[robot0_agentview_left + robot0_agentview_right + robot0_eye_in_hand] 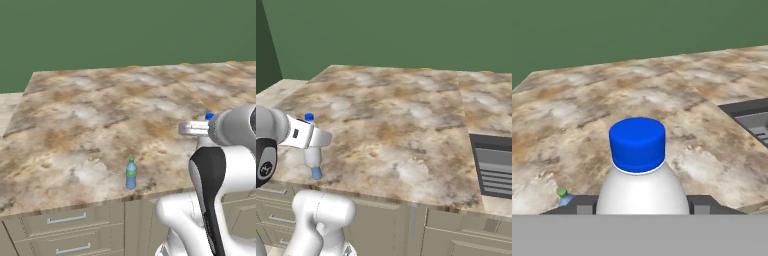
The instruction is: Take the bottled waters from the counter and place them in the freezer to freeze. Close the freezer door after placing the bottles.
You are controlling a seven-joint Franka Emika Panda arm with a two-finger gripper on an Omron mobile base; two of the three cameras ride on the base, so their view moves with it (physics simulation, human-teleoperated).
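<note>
One bottle on the counter (100,115); gripper (641,205) clamped around another, blue-capped one.

White bottle with blue cap (638,165) sits between the fingers (699,204), which bear on its body below the shoulder; it is held upright in the air, off the counter. Green-capped bottle (131,174) stands free on the counter, near the front edge, well apart to the left of the held bottle. Judged step: lifting the first bottle clear for carriage to the freezer. To do it well: keep raising straight up before any sideways swing, so the base does not drag on the stone; keep the bottle upright, since the smooth round body may slip or twist in the pads; steer clear of the dark grille (496,170) set into the counter's right side.
</note>
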